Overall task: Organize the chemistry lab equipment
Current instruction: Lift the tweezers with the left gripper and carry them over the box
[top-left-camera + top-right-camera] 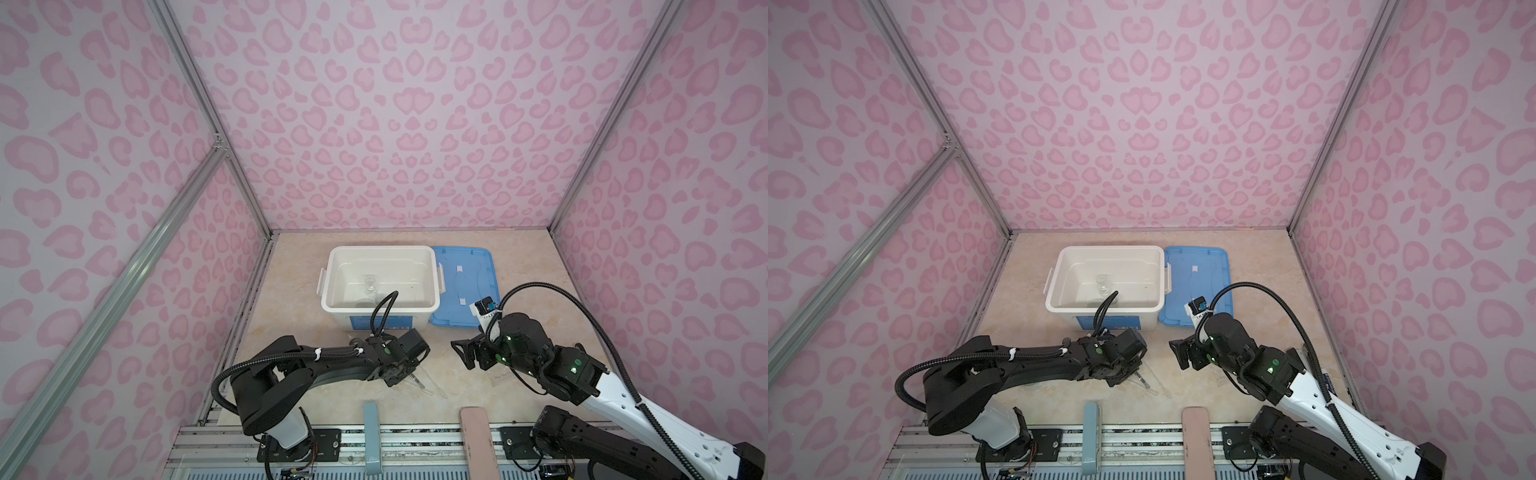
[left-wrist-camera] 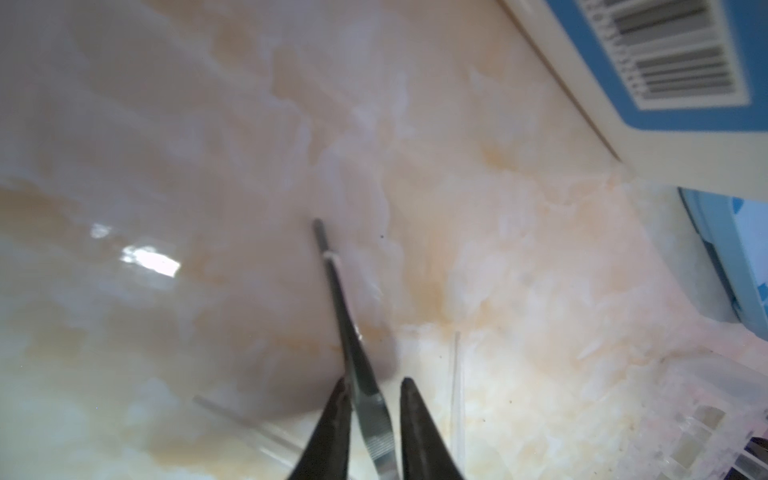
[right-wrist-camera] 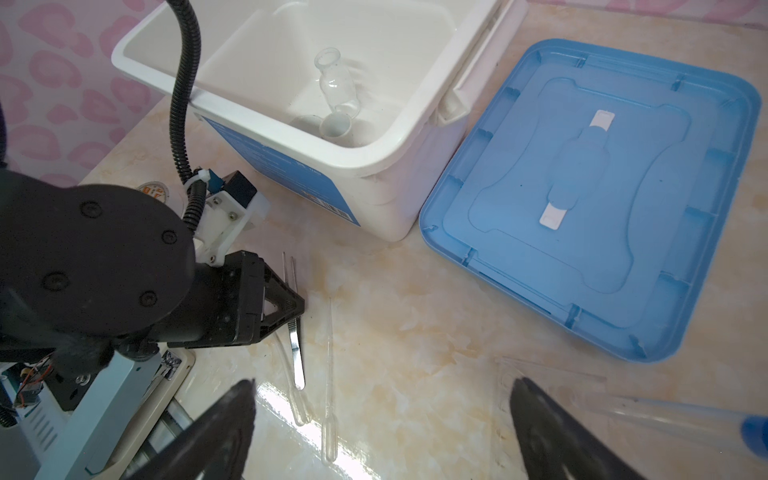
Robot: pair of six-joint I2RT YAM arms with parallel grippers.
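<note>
**A:** Top views first: where did you have the arms?

**B:** In both top views your left gripper (image 1: 399,376) sat low over the marble table (image 1: 291,282), in front of the white tub (image 1: 380,249). The blue lid (image 1: 469,266) lay beside the tub. Your right gripper (image 1: 463,351) hung near, jaws wide apart and holding nothing.

**A:** And the left wrist view?

**B:** Your metal tweezers (image 2: 345,316) ran between the two fingers (image 2: 328,428). They touched one finger, with a sliver of gap at the other. The jaws were nearly together, but I cannot tell whether they gripped.

**A:** Right wrist view?

**B:** You had the tweezers at the left gripper's tip, with clear droppers (image 3: 328,374) just beside them. A blue-capped tube (image 3: 665,409) lay near your spread right fingers. A glass flask (image 3: 336,87) and a small white cup (image 3: 336,126) were inside the tub.
</note>
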